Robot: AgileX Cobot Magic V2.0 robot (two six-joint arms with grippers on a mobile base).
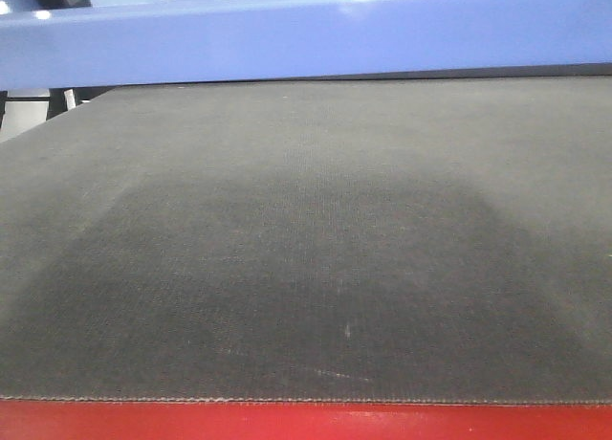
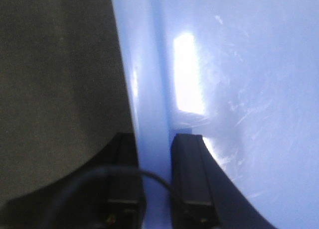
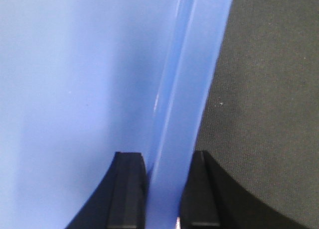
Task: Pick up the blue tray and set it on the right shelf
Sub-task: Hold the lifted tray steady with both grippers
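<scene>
The blue tray (image 1: 306,29) is a glossy periwinkle band across the top of the front view, seemingly held well above the dark mat. My left gripper (image 2: 155,139) is shut on the tray's (image 2: 249,89) left rim, one finger inside the tray and one outside. My right gripper (image 3: 167,157) is shut on the tray's (image 3: 75,89) right rim in the same way. The tray's floor is bare where it shows. The right shelf is out of view.
A dark woven mat (image 1: 306,249) covers the table below the tray, with a red frame edge (image 1: 306,423) at the front. Pale background objects (image 1: 24,115) show past the mat's far left corner.
</scene>
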